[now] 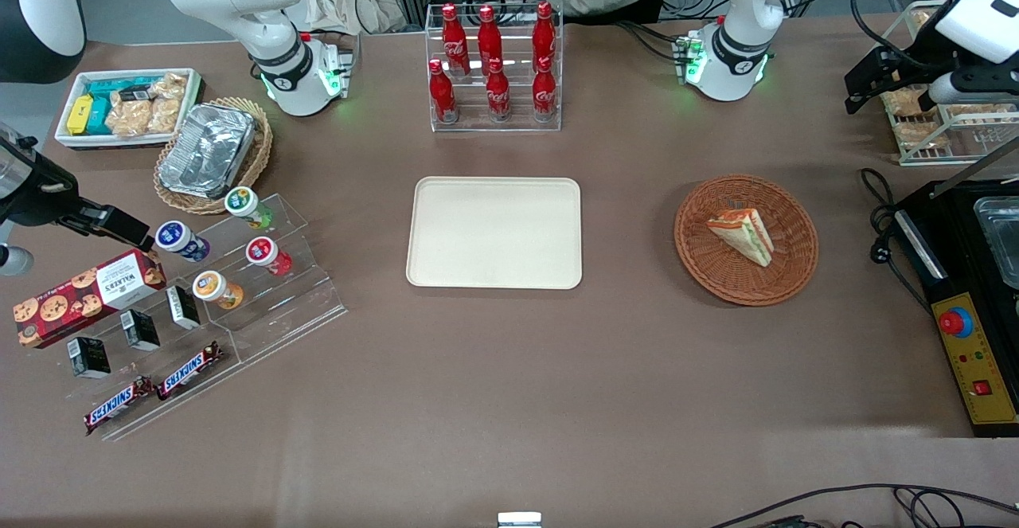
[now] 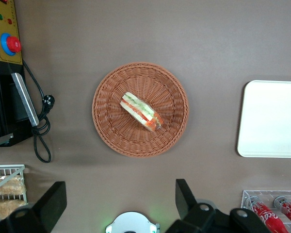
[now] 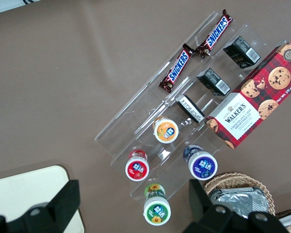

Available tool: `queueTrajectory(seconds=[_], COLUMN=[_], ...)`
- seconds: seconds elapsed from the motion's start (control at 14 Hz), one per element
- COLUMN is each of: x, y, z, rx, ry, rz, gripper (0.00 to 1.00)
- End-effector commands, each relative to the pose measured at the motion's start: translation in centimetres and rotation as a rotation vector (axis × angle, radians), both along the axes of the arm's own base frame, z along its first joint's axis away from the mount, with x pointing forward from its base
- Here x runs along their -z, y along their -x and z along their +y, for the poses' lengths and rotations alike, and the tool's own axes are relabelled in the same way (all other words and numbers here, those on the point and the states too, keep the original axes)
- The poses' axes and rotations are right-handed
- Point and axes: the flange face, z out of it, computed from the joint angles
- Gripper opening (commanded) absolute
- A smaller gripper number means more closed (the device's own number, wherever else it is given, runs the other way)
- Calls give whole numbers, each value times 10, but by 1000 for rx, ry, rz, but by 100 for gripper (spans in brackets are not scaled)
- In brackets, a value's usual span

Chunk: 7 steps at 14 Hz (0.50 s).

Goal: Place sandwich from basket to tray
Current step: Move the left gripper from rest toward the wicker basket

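Observation:
The sandwich (image 1: pixel 743 233) (image 2: pixel 141 111), a pale bread wedge with green, orange-red and white layers, lies on its side in the round reddish-brown wicker basket (image 1: pixel 708 261) (image 2: pixel 111 126). The cream tray (image 1: pixel 493 232) (image 2: pixel 274 119) sits flat in the middle of the table, beside the basket, with nothing on it. My gripper (image 1: pixel 858 91) (image 2: pixel 119 199) hangs high above the table at the working arm's end, farther from the front camera than the basket. It is open and holds nothing. Its two black fingers (image 2: pixel 184 194) stand wide apart, well clear of the basket.
A clear rack of red cola bottles (image 1: pixel 493 66) stands farther back than the tray. A black machine with a red button (image 1: pixel 963 321) and its cable (image 1: pixel 880 225) lie beside the basket. A wire rack of bagged pastries (image 1: pixel 923 126) is under my arm. Snack displays (image 1: pixel 199 289) fill the parked arm's end.

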Motion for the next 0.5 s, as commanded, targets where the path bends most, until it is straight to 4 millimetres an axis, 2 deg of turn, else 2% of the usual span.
queueTrajectory(seconds=[0.0, 0.14, 0.29, 0.43], x=[-8, -10, -1, 6], y=[-10, -10, -9, 2], z=[0, -1, -4, -5], rx=[-4, -2, -3, -1], ry=[6, 9, -10, -10], rz=[-20, -27, -12, 1], gripper=[99, 99, 99, 100])
